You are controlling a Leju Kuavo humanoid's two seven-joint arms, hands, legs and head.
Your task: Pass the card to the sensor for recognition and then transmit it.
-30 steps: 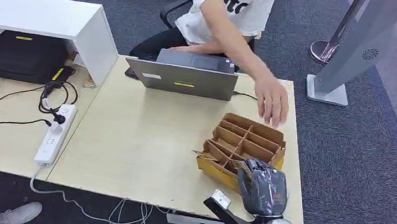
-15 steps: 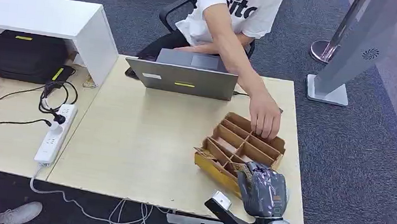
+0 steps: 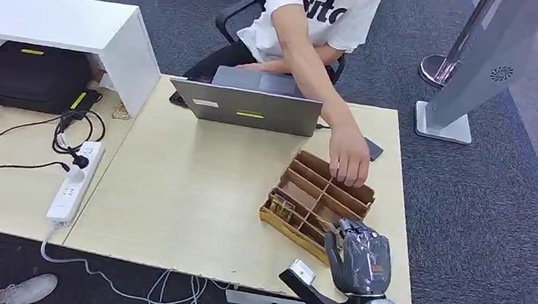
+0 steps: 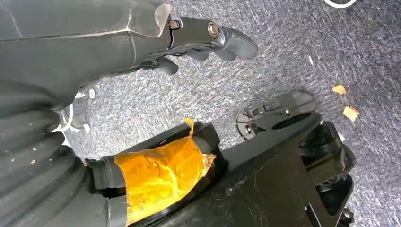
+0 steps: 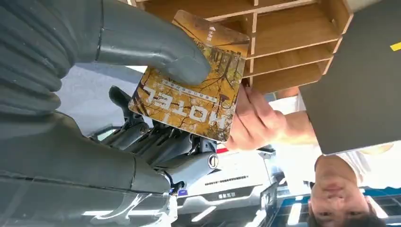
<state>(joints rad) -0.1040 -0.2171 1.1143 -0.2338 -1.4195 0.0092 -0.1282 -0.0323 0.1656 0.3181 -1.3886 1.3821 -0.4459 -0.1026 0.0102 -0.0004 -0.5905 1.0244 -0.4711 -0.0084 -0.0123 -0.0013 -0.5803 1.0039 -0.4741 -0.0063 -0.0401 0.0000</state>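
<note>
Grey ribbed hand [image 5: 94, 61] (silver forearm, seemingly).

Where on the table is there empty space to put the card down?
The widest bare patch of table lies between the power strip, the laptop and the wooden divider box. Around the box it is crowded: the person's hand reaches in, and the right hand holds the card there.

The card [image 5: 191, 97] is golden-yellow with a brown tree pattern and white "HOTEL" lettering. The right hand [image 3: 357, 257] is dark grey. The box [image 3: 317, 202] is brown, perhaps cardboard; the laptop [image 3: 245, 106] is grey.
</note>
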